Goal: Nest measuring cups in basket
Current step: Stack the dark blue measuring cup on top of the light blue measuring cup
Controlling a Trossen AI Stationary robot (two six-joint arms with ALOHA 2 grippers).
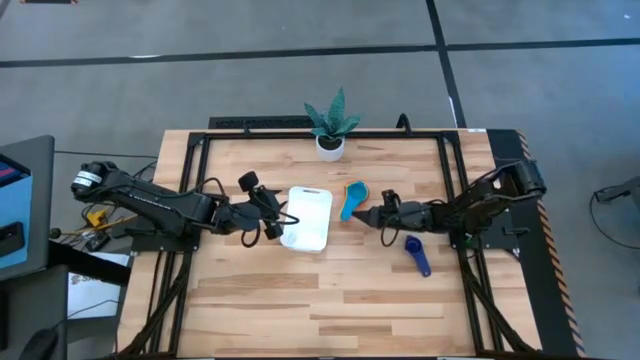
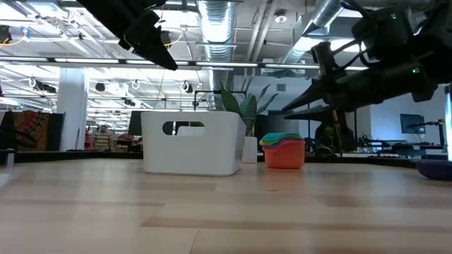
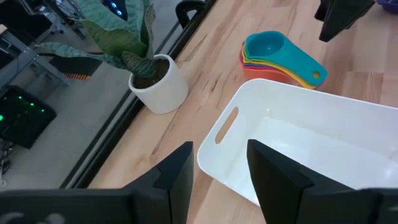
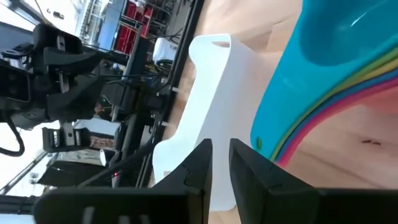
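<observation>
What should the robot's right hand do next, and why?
Probably reach back for the lone navy plastic measuring cup on the wooden table. The nested stack of coloured cups sits beside the white rectangular basket, and the right gripper holds nothing.

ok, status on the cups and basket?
Left tool open at empty basket. Right tool open beside cup stack. Navy cup loose.

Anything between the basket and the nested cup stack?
Nothing: only bare table separates the basket from the cup stack, per the high view.
</observation>
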